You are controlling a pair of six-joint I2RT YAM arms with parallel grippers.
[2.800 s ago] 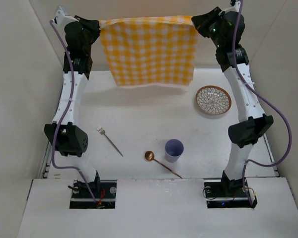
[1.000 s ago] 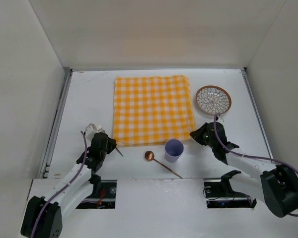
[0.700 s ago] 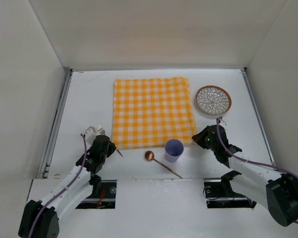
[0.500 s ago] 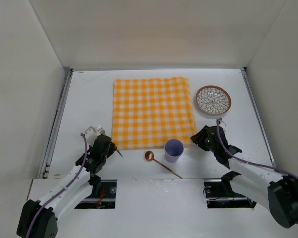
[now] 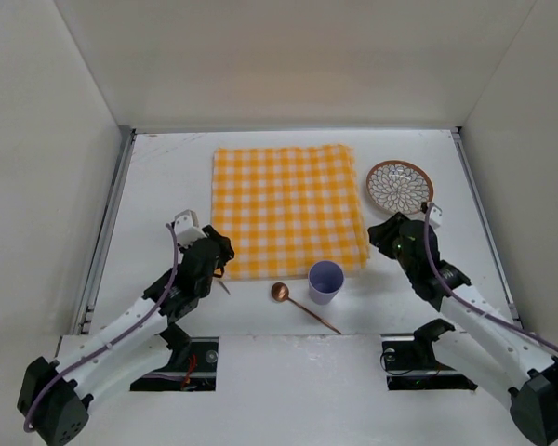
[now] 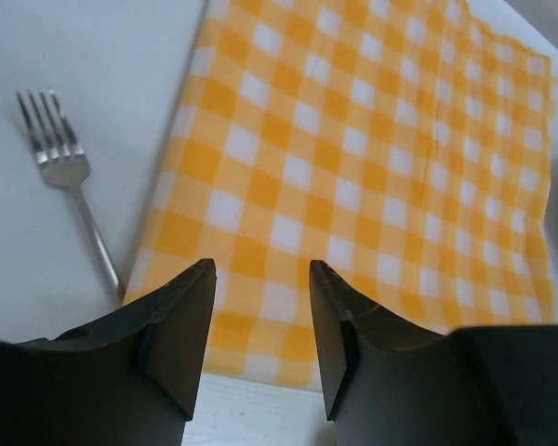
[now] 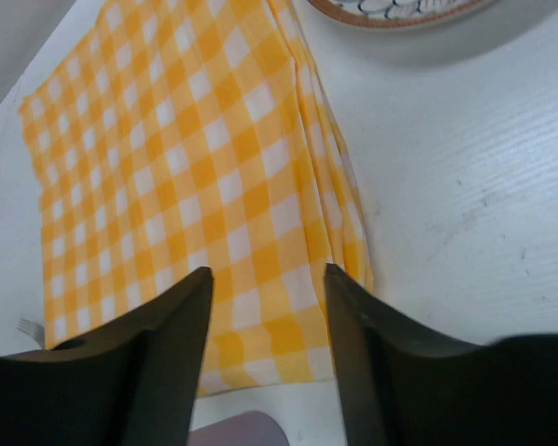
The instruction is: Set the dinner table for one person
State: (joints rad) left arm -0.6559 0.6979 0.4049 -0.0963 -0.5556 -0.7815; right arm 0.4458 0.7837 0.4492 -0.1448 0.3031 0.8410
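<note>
Here, the yellow-and-white checked cloth lay flat on the dinner table, midway across and closer to its far edge, seemingly serving as a placemat. The left gripper hung over the cloth's near left corner and the right gripper over its near right corner, both with jaws parted and gripping nothing, probably so the fabric could settle. A patterned plate sat toward the table's right edge, a lilac cup and copper spoon by the near edge, and a fork just left of the cloth, all apparently awaiting placement.
</note>
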